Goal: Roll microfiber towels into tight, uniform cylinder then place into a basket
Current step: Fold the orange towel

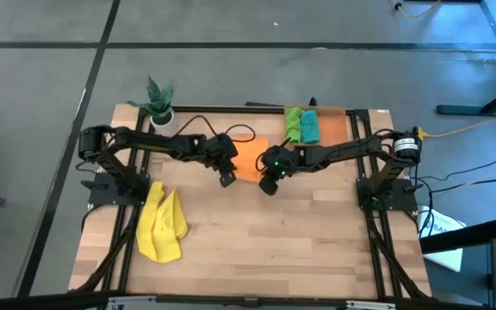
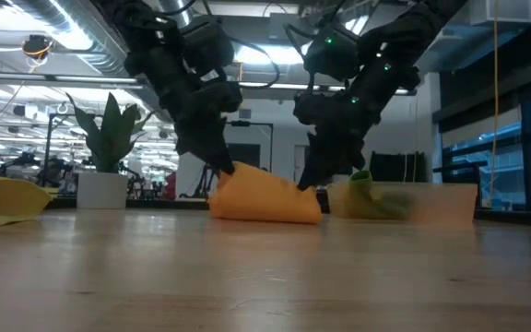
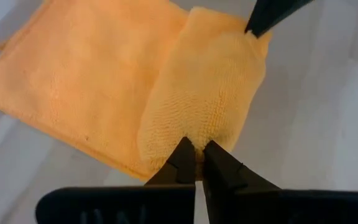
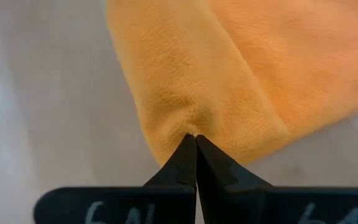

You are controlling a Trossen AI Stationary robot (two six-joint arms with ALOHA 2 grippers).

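Towel roll: your orange towel (image 1: 250, 160) has its folded edge running left-right across the table, left gripper (image 3: 194, 163) and right gripper (image 4: 195, 142) each clenched on an end.

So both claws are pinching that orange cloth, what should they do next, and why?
Probably carry the pinched edge further over together. The left gripper and right gripper are shut on opposite ends of the orange towel's folded-over edge, and most of it lies flat, unrolled.
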